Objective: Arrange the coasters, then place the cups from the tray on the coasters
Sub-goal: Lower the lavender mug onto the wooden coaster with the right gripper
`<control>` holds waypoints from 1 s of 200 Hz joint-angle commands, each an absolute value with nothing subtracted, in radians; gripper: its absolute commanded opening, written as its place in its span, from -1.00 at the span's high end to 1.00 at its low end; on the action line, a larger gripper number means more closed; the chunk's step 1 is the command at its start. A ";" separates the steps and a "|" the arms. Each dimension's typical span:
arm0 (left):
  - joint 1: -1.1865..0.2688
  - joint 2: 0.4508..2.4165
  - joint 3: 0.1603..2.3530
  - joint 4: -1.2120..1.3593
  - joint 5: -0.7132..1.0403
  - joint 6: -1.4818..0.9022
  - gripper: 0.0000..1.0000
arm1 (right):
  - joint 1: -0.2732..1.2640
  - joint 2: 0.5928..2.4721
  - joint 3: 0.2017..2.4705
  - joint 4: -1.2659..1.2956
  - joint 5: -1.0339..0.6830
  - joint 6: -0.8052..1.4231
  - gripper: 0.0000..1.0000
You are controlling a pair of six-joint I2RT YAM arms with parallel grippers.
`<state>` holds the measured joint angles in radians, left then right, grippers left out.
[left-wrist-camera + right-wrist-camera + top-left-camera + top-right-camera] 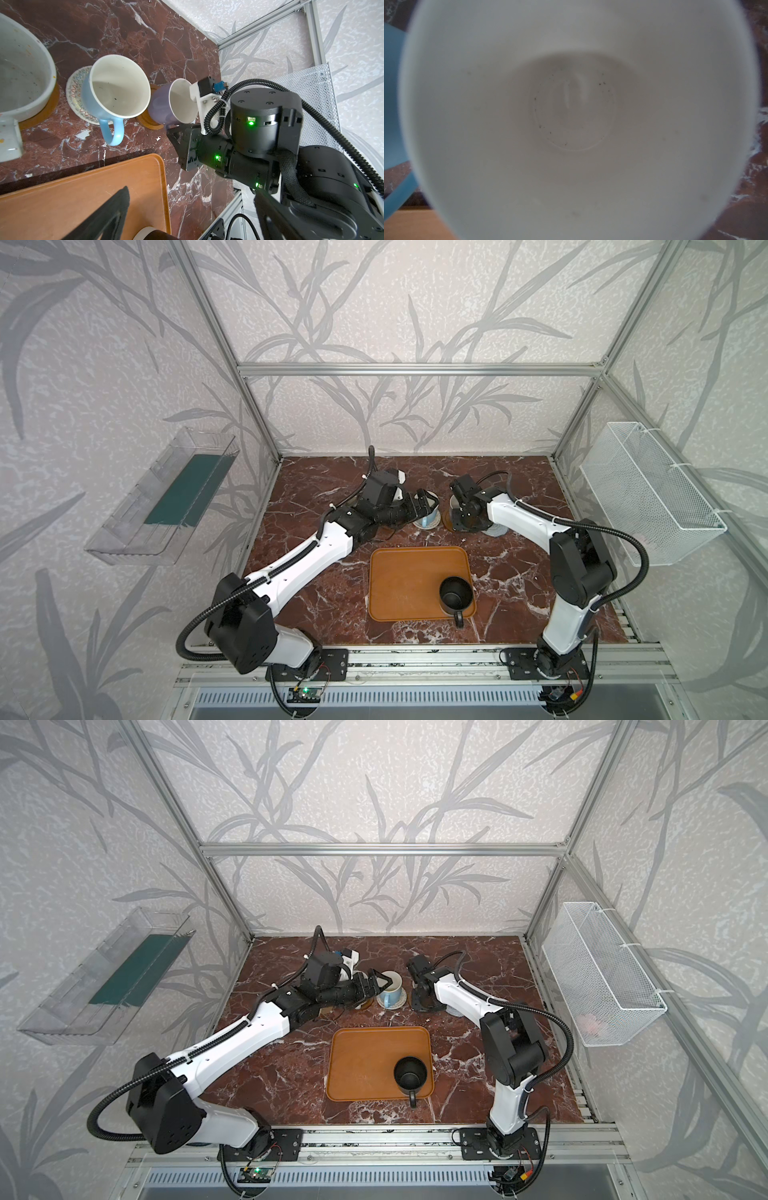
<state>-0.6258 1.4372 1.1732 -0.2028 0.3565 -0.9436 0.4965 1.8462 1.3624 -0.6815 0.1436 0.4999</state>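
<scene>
White speckled mug [22,68] sits on a brown coaster [47,109], under the left arm in both top views. Left gripper [379,982]: jaws wide apart, nothing held, tips high up, clear of the light blue mug [390,992], which stands upright on the cream woven coaster [75,87]. Right gripper [173,132]: closed, looks clamped on the lavender mug [160,106] at its handle, contact mostly hidden. That mug is just over the second brown coaster [145,123]. Black mug [456,595] stands alone on the tray [399,585], near-right corner, handle overhanging the rim.
</scene>
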 commanded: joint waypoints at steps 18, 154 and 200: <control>-0.614 1.457 1.177 -0.170 0.383 -0.963 -0.92 | 0.494 1.865 1.402 -0.640 0.151 0.500 1.00; -0.611 1.419 1.139 -0.170 0.362 -0.959 -0.92 | 0.494 1.927 1.373 -0.657 0.173 0.528 1.00; -0.609 1.411 1.134 -0.180 0.359 -0.954 -0.92 | 0.492 1.933 1.372 -0.654 0.171 0.526 0.91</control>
